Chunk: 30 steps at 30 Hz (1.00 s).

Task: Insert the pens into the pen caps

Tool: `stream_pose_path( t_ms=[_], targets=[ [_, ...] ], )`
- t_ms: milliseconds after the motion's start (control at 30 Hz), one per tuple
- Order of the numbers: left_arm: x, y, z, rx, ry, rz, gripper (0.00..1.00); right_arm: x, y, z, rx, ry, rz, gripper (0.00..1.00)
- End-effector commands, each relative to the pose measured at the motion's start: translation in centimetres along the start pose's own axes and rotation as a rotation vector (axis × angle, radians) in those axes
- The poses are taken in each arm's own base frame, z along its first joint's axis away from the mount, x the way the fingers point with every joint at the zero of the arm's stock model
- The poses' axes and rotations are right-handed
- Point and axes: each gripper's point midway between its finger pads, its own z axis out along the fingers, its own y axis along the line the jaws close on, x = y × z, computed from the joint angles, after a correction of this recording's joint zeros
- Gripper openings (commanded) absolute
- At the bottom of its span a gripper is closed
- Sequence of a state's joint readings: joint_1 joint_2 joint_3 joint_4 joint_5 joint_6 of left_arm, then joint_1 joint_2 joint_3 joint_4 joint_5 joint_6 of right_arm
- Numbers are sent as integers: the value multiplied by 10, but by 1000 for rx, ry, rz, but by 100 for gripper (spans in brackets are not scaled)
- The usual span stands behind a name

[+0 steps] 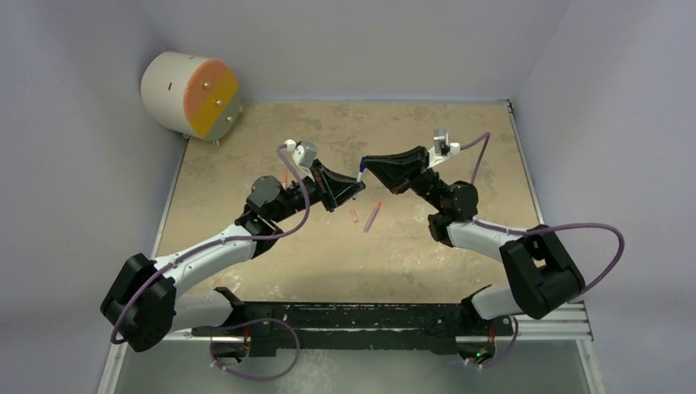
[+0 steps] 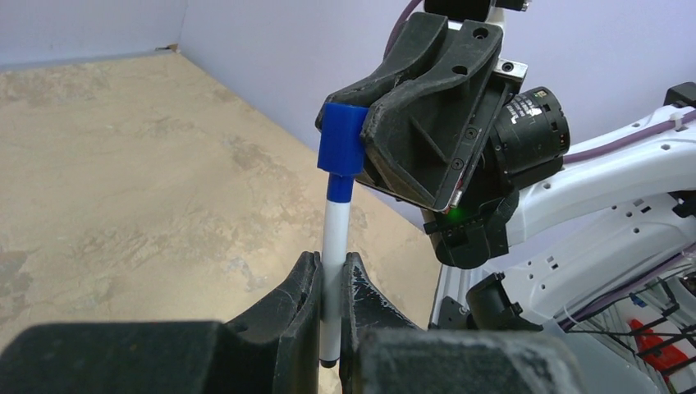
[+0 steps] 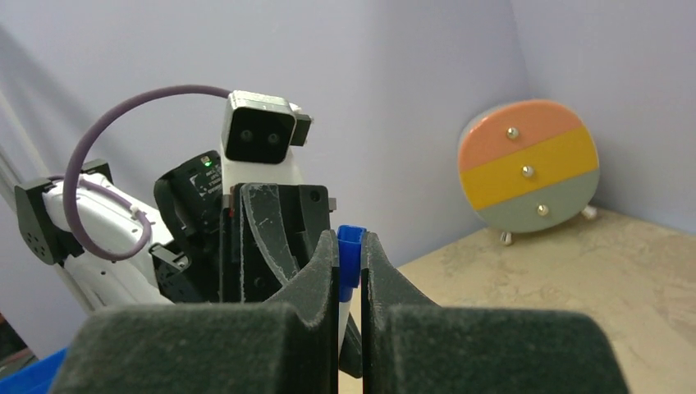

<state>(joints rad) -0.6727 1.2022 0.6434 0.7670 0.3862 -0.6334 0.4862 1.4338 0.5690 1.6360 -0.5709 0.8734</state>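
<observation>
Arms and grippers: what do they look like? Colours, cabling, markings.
Left arm and right arm match: white link shells, bulky black joint housings, and a mauve cable looping alongside each. Left gripper and right gripper are black, wedge-shaped and ribbed, with scuffed finger edges. Each wrist carries a white camera block with two dark lenses. A green LED glows on both wrists.

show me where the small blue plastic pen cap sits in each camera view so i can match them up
Top external: the small blue plastic pen cap sits just above the picture's centre.
Left wrist: upper middle, atop the white pen.
Right wrist: low centre, pinched in the right gripper.
Shared landmark: the tan mottled tabletop.
</observation>
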Motion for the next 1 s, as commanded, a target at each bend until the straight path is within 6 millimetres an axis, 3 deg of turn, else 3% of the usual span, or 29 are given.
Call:
stream_pose_path(
  t_ms=[0,100,200,233,300,367,600,733,967],
  targets=[
    [-183,-83,-16,188,-565,228,0,59,57,-28,-283,255,-26,9],
    [-153,-70,-11,151,-429,250,0,31,68,-19,-281,173,-51,47],
    [-129,-46,-17,36,-335,263,0,6,67,-15,-223,97,-78,64],
    [-124,-33,-20,-37,-309,268,0,-2,65,-15,-197,75,-87,66],
    [-115,14,-27,-291,-240,255,0,-11,57,-18,-137,52,-104,66],
    [-90,59,-37,-494,-113,260,0,-14,50,-20,-81,50,-118,66],
    [-20,157,-78,-943,94,195,0,-5,24,-24,57,125,-171,65],
    [20,192,-100,-1123,259,177,0,-3,17,-25,90,139,-183,65],
    [54,224,-135,-1307,348,134,0,11,9,-31,109,175,-164,65]
  ],
)
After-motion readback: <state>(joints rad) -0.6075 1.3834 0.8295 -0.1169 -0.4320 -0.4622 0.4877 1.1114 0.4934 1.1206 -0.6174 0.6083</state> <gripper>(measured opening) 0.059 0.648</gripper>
